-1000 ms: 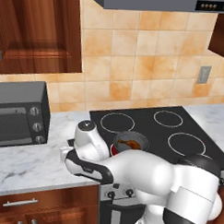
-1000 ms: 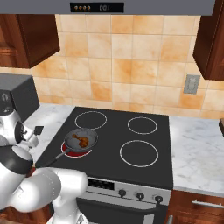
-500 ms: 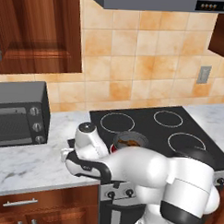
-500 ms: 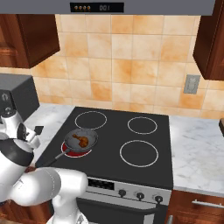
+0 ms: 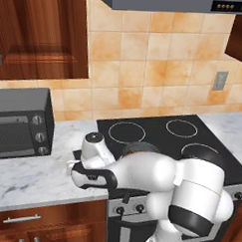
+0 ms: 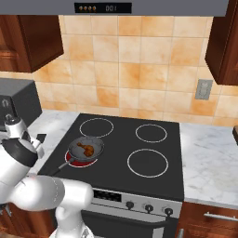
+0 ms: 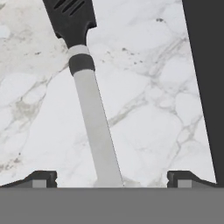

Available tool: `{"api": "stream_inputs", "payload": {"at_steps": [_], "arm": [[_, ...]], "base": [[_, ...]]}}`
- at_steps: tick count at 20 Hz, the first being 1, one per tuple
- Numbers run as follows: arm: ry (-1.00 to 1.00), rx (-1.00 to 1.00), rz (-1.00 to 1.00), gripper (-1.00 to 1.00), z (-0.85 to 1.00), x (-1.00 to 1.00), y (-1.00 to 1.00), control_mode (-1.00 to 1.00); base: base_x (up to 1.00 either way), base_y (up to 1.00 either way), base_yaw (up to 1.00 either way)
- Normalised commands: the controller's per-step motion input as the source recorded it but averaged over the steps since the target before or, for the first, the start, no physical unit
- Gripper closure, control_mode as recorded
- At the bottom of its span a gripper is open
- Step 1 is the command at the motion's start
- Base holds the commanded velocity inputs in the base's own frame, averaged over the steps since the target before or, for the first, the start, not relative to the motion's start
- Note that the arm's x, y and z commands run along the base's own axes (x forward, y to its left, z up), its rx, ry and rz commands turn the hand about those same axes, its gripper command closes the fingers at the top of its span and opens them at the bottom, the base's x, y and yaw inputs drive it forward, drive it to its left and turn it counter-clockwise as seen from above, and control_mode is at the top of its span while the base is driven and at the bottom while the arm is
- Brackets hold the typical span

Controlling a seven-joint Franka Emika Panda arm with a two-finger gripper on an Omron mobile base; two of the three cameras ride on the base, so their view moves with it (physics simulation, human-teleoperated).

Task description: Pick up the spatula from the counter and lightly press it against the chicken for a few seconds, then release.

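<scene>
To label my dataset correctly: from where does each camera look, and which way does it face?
Left base view: behind the arm, on its left, facing forward and down at counter and stove; arm rises from lower right.
Right base view: behind, on its right, facing stove and chicken; arm at lower left.
Hand view: on the hand, facing down at spatula on the counter; open fingers at bottom.
Shared: both base views show stove and arm.

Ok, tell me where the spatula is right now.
In the hand view the spatula lies flat on the marble counter, its grey handle running between the fingertips of the open hand, with the stove to its right.
</scene>
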Motion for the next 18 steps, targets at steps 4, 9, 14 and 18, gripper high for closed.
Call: {"api": "stream_inputs", "payload": {"at_steps": [4, 9, 14, 18], "arm": [[0.02, 0.0, 0.0, -1.0, -0.11, 0.07, 0.0, -1.0], [0.02, 0.0, 0.0, -1.0, -0.13, 0.05, 0.02, -1.0], [0.04, 0.0, 0.0, -1.0, -0.19, 0.07, 0.09, -1.0], [0.03, 0.0, 0.0, -1.0, -0.17, 0.08, 0.11, -1.0]], "base": [[0.0, 0.0, 0.0], [0.0, 0.0, 0.0], [0.0, 0.0, 0.0], [0.0, 0.0, 0.0]]}}
